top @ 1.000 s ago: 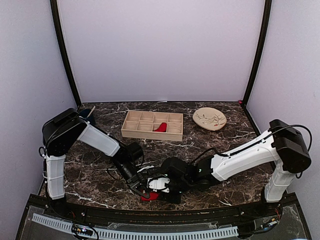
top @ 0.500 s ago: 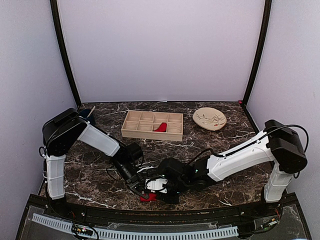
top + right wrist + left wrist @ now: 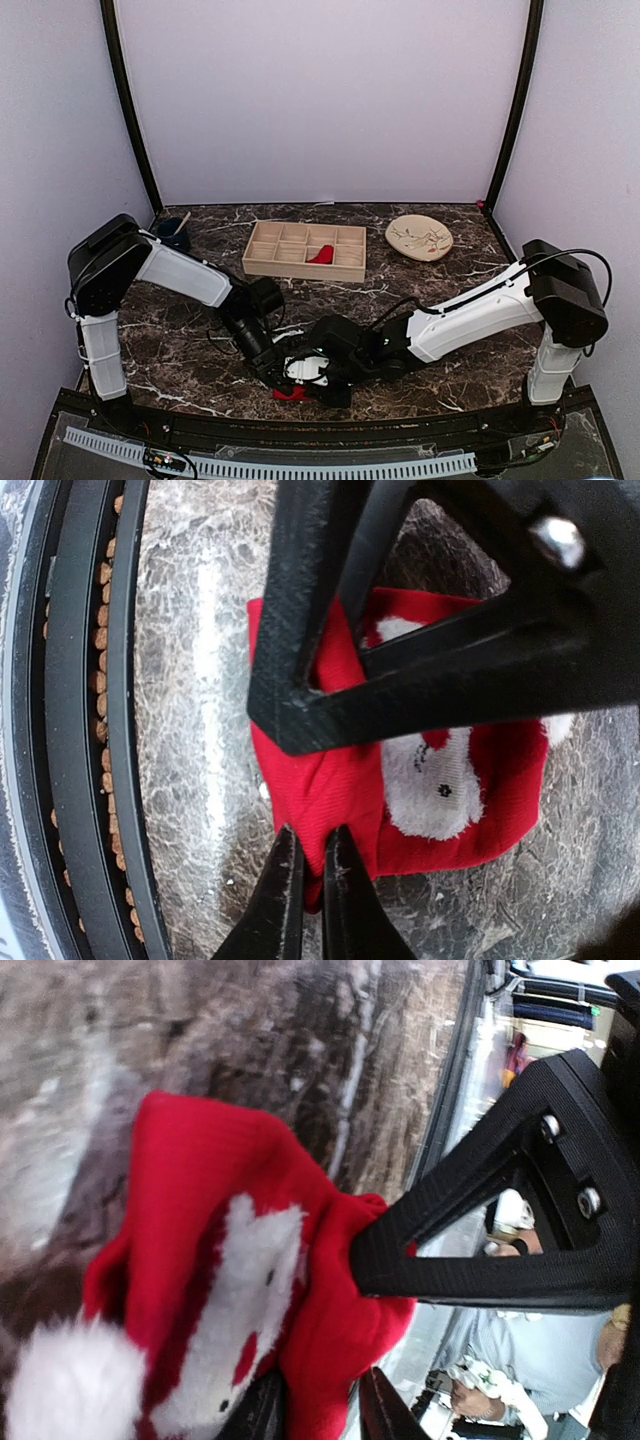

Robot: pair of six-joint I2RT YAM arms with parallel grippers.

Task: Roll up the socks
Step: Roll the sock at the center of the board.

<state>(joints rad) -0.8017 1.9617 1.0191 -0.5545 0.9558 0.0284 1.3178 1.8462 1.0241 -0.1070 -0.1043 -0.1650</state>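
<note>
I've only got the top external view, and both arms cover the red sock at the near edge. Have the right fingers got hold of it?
Observer: Yes. In the right wrist view the right fingers are pinched together on a fold at the edge of the sock.
Operator: And the left ones?
Observer: The left fingers stand apart with sock fabric bunched between them. I cannot tell whether they press it.
Operator: Which sock is this?
Observer: The one with the white patch. It has a small face on it.

left arm [image 3: 180, 272] swung outward, left pincer [image 3: 320, 1415] eased apart; right pincer [image 3: 310, 855] nipped shut on sock [image 3: 340, 780] edge
</note>
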